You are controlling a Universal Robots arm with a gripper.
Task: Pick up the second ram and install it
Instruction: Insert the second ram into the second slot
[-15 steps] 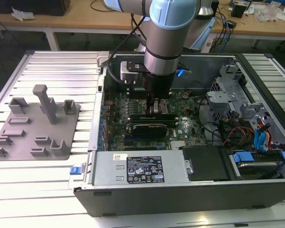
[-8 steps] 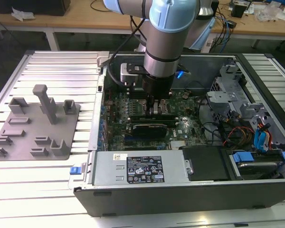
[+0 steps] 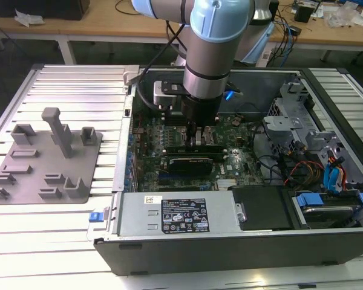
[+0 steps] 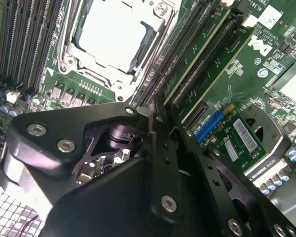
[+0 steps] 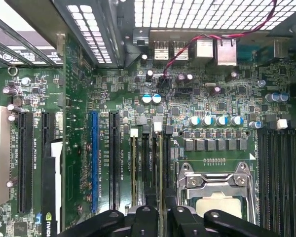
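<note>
Green board: motherboard (image 5: pixel 197 98) lies flat inside the open computer case (image 3: pixel 327 241) on the slatted surface (image 3: pixel 72 84).
Hand: hand (image 3: pixel 196 138) is down over the memory slots beside the processor socket (image 5: pixel 214 195), fingers drawn close together.
Second ram: second ram (image 4: pixel 197 64), a narrow green stick seen edge-on, stands in a slot under the fingers; likely held upright for pressing straight down.
Grip: cannot tell if the fingers clamp it or only press on it.
Holder tray: grey holder tray (image 3: pixel 45 160) well apart on the surface.
</note>
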